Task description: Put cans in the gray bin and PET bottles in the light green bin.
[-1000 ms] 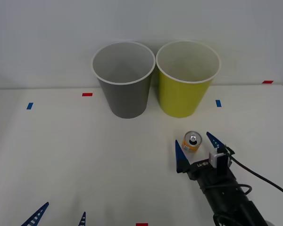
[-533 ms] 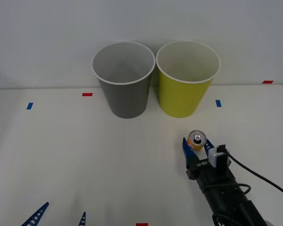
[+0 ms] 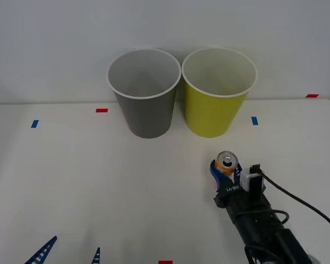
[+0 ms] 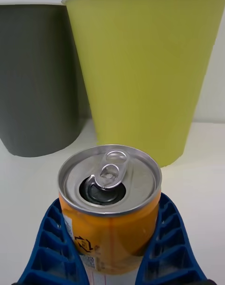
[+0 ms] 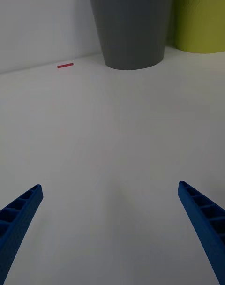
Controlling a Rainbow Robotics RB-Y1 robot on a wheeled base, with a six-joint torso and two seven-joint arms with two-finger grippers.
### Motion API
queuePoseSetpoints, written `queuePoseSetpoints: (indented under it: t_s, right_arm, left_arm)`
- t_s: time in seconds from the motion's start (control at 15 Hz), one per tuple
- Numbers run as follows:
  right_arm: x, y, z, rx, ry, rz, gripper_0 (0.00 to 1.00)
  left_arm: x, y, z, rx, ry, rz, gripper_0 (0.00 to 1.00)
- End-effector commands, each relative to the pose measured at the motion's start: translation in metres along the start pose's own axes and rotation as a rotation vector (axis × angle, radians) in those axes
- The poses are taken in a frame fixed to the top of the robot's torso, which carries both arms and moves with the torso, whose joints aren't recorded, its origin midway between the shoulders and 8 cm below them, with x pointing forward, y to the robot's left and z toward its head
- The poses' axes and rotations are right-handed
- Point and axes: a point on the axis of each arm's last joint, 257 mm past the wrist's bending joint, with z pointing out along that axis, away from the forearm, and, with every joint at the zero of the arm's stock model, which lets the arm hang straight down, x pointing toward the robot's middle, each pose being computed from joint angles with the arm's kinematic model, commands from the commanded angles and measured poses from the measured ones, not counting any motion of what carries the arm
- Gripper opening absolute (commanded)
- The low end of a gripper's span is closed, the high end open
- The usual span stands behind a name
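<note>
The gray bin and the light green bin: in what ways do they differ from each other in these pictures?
Colour: the gray bin is dark gray outside, the light green bin is lime.
Side: the gray bin stands on the robot's left, the light green bin on its right, close together.
Nearness: the can, held in the right tool, is nearer the light green bin than the gray bin.
Shared: both are upright, round, tapered, with white rims.

Can upright, clamped between ribbed blue fingers of right gripper, one pressed to each side. Silver top with pull tab up, orange band below, pale lower body. Light green bin just behind; gray bin beside it. White table beneath.
</note>
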Motion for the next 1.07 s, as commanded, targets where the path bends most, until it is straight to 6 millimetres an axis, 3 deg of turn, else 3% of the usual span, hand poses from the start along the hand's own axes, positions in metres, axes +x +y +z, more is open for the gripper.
queuePoseSetpoints:
  t_s: [0.07, 0.6, 1.07]
  right_arm:
    - [-0.034, 0.014, 0.007, -0.038, 0.075, 0.006, 0.13]
    - [-0.102, 0.053, 0.029, -0.156, 0.229, -0.121, 0.12]
    - [-0.156, 0.090, 0.053, -0.257, 0.229, -0.184, 0.10]
  left_arm:
    - [0.000, 0.000, 0.000, 0.000, 0.000, 0.000, 1.00]
    - [0.000, 0.000, 0.000, 0.000, 0.000, 0.000, 1.00]
    - [0.000, 0.000, 0.000, 0.000, 0.000, 0.000, 1.00]
